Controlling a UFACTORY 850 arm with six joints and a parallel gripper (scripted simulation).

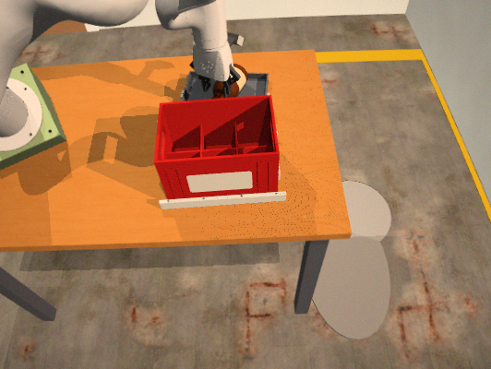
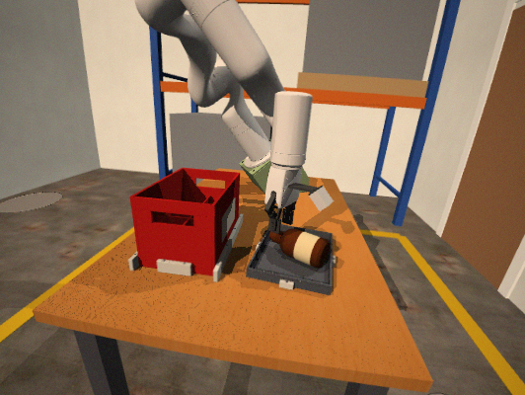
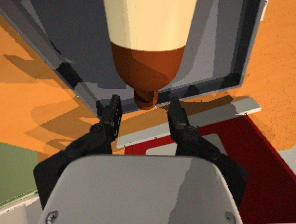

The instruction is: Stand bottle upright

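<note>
The brown bottle [image 1: 242,77] [image 2: 306,248] [image 3: 150,25] with a cream label lies on its side in the grey tray [image 2: 311,286] [image 3: 60,40]. In the exterior view its neck points left toward the crate side, near the tray's wall. The tray lies level on the table. My gripper [image 1: 216,88] [image 2: 281,227] [image 3: 145,104] is open and empty, low at the neck end. In the wrist view the bottle's mouth shows between and just ahead of the two fingertips; no finger visibly touches it. The red crate [image 1: 217,167] [image 2: 173,247] [image 3: 260,175] stands level beside the tray and hides part of it in the top view.
White strips [image 1: 221,200] [image 2: 174,267] [image 3: 190,122] lie along the crate's foot, and small white blocks [image 2: 286,284] sit at the tray's sides. The tall crate walls rise close to my gripper. The green arm base [image 1: 51,124] stands at the table's other end.
</note>
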